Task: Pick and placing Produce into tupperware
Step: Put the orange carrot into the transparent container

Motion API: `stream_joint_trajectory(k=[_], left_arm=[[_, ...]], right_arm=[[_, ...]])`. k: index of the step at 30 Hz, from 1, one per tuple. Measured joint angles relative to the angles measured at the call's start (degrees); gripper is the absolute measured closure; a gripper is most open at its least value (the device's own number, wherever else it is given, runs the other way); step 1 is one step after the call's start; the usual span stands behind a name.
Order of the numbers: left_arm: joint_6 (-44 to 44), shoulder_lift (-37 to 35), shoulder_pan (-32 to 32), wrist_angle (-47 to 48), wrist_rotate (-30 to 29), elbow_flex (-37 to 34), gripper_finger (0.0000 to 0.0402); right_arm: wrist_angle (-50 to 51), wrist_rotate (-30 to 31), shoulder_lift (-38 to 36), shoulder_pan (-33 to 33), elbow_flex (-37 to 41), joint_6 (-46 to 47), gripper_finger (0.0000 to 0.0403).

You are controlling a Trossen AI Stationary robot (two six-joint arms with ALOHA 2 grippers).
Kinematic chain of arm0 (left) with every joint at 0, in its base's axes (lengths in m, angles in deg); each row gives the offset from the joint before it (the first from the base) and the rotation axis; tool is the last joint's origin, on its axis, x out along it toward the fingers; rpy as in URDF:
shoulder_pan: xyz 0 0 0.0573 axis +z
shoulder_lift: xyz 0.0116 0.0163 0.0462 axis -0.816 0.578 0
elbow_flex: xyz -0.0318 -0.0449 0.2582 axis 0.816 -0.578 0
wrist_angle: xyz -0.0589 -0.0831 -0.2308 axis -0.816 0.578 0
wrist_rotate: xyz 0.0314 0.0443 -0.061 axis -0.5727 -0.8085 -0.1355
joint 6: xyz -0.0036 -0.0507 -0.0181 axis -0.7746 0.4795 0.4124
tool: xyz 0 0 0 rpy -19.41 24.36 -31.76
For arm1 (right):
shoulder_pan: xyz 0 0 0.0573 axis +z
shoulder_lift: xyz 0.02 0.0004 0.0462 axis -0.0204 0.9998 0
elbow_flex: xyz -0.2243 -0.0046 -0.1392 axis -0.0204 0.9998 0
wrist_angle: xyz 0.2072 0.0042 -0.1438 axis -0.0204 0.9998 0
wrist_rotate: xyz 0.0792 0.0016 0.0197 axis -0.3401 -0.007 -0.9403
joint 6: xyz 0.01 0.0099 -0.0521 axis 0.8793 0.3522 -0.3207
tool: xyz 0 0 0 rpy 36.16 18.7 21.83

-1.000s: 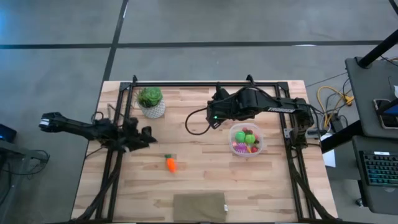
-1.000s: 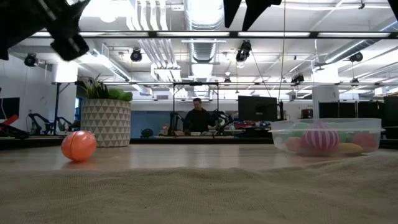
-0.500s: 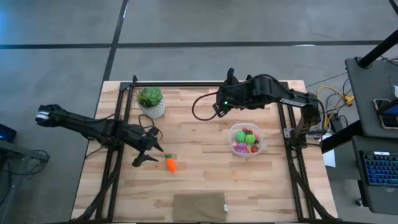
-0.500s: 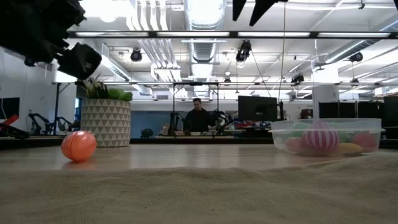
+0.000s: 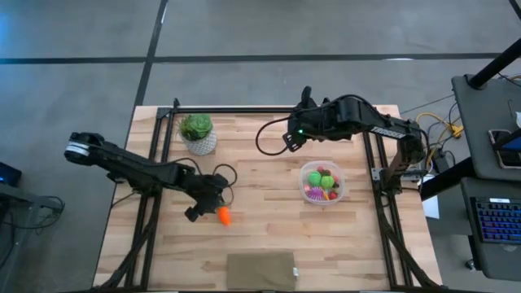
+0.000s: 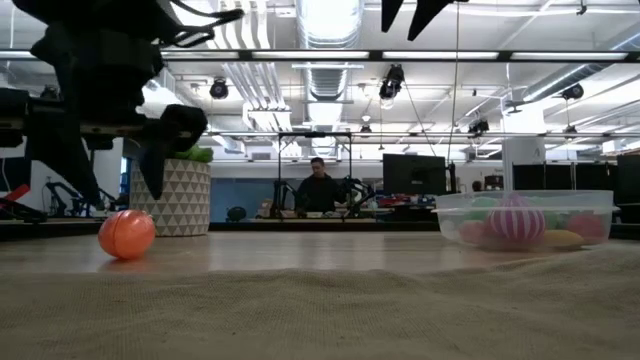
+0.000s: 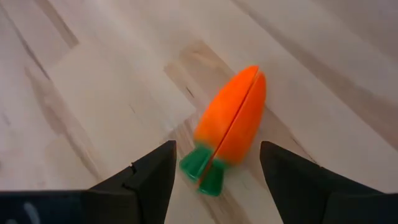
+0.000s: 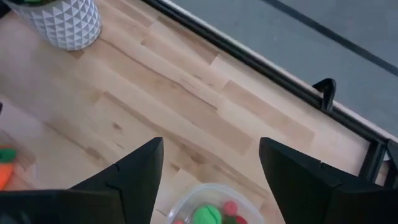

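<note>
Wooden slat table [image 5: 269,228], black frame rails along both sides, open workshop behind it in the low view with a person seated far off at a desk. One piece of produce is left out: the carrot [image 5: 223,216], lying flat on the boards at mid-table, toward the left side and well apart from the tupperware [image 5: 323,182], which sits to the right and already holds green, red, magenta and yellow pieces. Left tool [image 5: 203,202] hangs just above and beside the carrot, fingers apart, nothing between them. In the left wrist view the carrot [image 7: 231,127] lies ahead of the two fingertips [image 7: 154,171] and roughly centred in the gap, green top nearest the tool, orange body pointing away and angled somewhat to one side. So its long axis runs nearly along the tool's reach, not across the gap; judgement: the fingers would close across the narrow width, which suits a grasp, though a small twist of the wrist may square it. Height above the boards is hard to judge from the low view; the tool appears not yet down at carrot level. Right tool [image 5: 290,140] waits raised over the far part of the table, beyond the tupperware, fingers apart and empty. Left arm is plainly the nearer.
</note>
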Motion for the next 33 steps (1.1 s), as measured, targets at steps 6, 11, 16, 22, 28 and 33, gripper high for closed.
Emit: stream_joint_trajectory(k=[6, 11, 16, 22, 28, 33], left_arm=[[-2.4, 3.7, 0.0, 0.0, -1.1, 3.1, 0.0183], [-4.8, 5.3, 0.0, 0.3, -1.1, 4.3, 0.0183], [-4.8, 7.1, -0.1, 0.4, -1.1, 4.1, 0.0183], [-7.4, 9.0, -0.2, -0.1, -1.1, 4.1, 0.0183], [-7.4, 11.0, -0.2, -0.2, -1.2, 4.2, 0.0183], [-7.2, 12.1, -0.2, -2.8, -1.3, 4.4, 0.0183]], right_arm=[[-0.1, -1.0, -2.0, 0.0, 3.1, 0.3, 0.0145], [0.0, -1.0, -3.6, 0.0, 6.2, 1.2, 0.0145], [-0.1, -1.0, -5.0, 0.0, 8.4, 2.0, 0.0145], [-0.3, -1.0, -6.2, 0.0, 10.9, 3.1, 0.0145], [-0.4, -1.0, -6.3, 0.0, 13.4, 4.1, 0.0145], [-0.4, -1.2, -6.3, 0.0, 14.5, 4.8, 0.0145]])
